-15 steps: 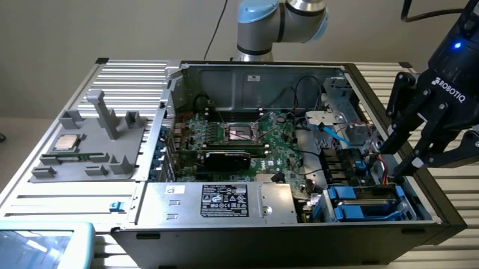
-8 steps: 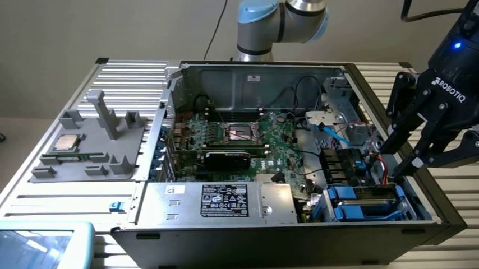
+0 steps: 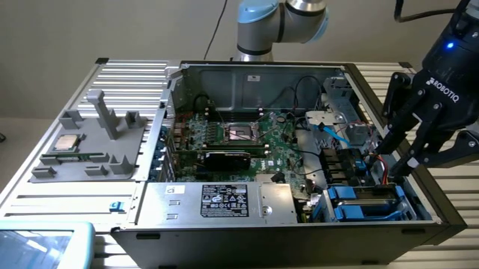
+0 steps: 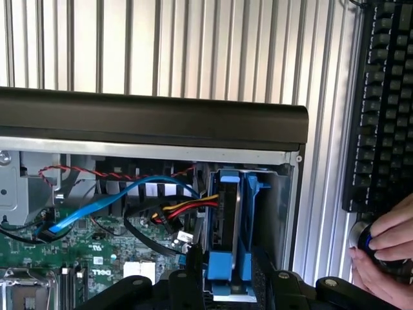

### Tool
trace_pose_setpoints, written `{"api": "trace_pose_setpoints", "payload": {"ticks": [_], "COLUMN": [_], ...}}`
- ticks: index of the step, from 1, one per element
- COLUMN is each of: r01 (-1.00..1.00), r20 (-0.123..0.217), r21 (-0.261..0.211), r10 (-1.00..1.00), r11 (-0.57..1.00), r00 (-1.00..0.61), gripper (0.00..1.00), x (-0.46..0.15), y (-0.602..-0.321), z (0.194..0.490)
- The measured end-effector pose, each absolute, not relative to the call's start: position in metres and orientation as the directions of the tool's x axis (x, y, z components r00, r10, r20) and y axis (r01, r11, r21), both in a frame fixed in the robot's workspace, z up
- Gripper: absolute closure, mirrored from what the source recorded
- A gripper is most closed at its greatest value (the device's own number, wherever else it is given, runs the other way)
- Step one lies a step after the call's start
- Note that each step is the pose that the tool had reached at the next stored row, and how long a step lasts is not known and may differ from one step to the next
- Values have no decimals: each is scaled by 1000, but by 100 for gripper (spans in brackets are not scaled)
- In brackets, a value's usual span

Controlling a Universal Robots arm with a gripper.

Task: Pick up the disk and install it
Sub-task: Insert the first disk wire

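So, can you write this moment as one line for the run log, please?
gripper: open, empty, above drive bay | disk: seated in bay, blue bracket | case: open | hand: on knob beside keyboard

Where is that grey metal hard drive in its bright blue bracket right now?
The grey metal hard drive in its blue bracket sits in the open computer case's near corner, at the exterior view's right, below the black gripper and beside the silver power supply box.
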State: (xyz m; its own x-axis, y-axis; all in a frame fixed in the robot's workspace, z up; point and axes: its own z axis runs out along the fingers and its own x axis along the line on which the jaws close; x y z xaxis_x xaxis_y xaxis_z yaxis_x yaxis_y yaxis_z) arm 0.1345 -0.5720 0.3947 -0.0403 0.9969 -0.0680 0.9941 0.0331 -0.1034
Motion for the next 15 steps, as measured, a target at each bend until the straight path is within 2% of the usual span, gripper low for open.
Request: {"api": "trace_pose_setpoints", "payload": {"ticks": [6, 11, 15], "r01": [996, 999, 1000], "r20": [-92, -141, -142], "r21": [-81, -18, -14], "r10": [995, 990, 989], "r11": [31, 28, 28], "r00": [-38, -31, -30], "gripper": [57, 57, 57], "x": [120, 117, 117], "y": [-571, -570, -570], "z": [394, 393, 393]}}
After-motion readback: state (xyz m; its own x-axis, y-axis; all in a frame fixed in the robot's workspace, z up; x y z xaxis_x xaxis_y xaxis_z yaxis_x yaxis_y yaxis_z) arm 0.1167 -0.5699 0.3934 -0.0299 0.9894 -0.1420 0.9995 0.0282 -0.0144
